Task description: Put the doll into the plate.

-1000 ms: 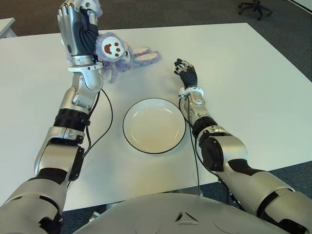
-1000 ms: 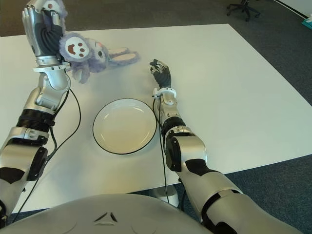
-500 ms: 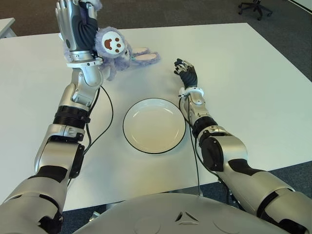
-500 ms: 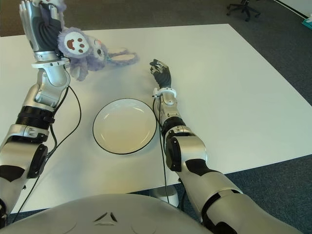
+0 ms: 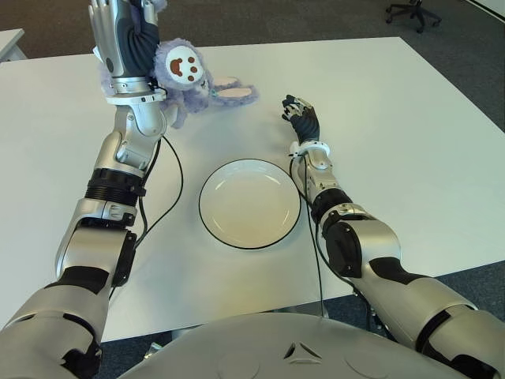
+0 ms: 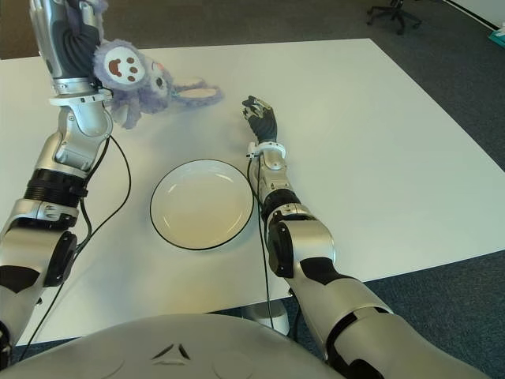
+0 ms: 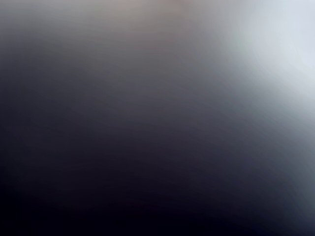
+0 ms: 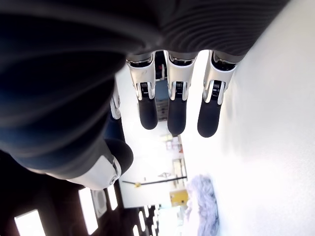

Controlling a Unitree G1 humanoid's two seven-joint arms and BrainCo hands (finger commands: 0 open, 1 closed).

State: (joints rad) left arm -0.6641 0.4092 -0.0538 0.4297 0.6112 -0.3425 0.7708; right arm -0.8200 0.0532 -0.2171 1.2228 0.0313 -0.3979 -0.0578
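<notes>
left hand grips fuzzy purple doll

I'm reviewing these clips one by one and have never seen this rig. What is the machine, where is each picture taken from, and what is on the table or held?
It is a humanoid robot with two arms ending in many-fingered hands. The two wide pictures come from its head camera, looking down at a white table. The other two come from cameras on its wrists; the left one shows only a dark blur, the right one its own relaxed fingers, holding nothing. On the table lies a plate, bare. The left hand is raised at the table's far left, gripping a purple doll whose ears trail toward the table. The right hand shows beyond and right of the plate, idle.
</notes>
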